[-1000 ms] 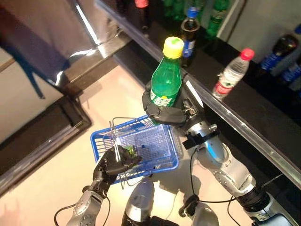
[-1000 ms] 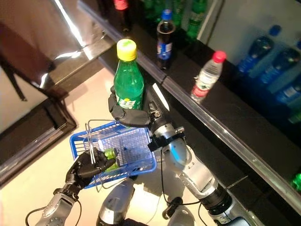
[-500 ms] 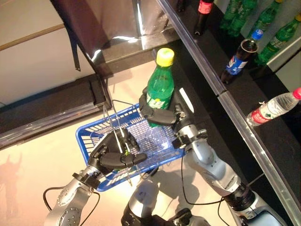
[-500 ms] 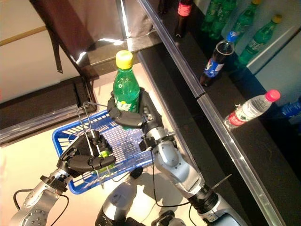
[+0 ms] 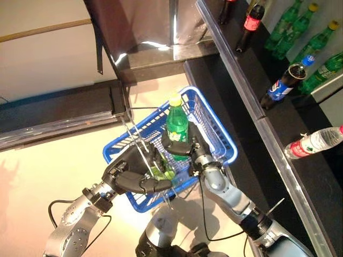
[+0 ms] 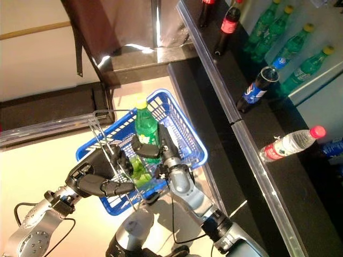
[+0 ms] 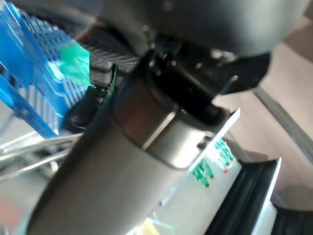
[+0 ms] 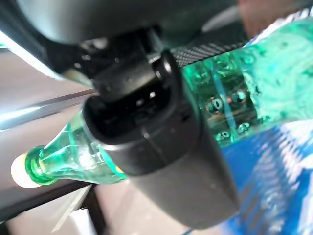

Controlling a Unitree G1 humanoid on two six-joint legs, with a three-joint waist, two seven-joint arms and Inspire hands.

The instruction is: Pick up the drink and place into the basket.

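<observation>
A green drink bottle [image 5: 177, 126] with a yellow cap stands upright inside the blue basket [image 5: 228, 145]. My right hand [image 5: 185, 145] is shut round its lower body; the right wrist view shows the bottle [image 8: 234, 98] in the hand [image 8: 156, 147]. My left hand [image 5: 134, 180] is shut on the thin wire handles [image 5: 137, 140] and holds the basket up in front, above the floor. A second small green drink [image 5: 161, 172] lies in the basket by the left hand. The basket's blue mesh [image 7: 24, 73] shows in the left wrist view.
A black counter [image 5: 252, 107] runs along the right with cola bottles [image 5: 280, 85], green bottles [image 5: 293, 27] and a water bottle [image 5: 313, 143]. A dark low ledge [image 5: 64, 113] crosses the floor at the left. Dark cloth [image 5: 128, 21] hangs at the top.
The camera has shifted. My right hand has lowered the green bottle from above the basket's rim down into the basket. The left hand has raised the basket.
</observation>
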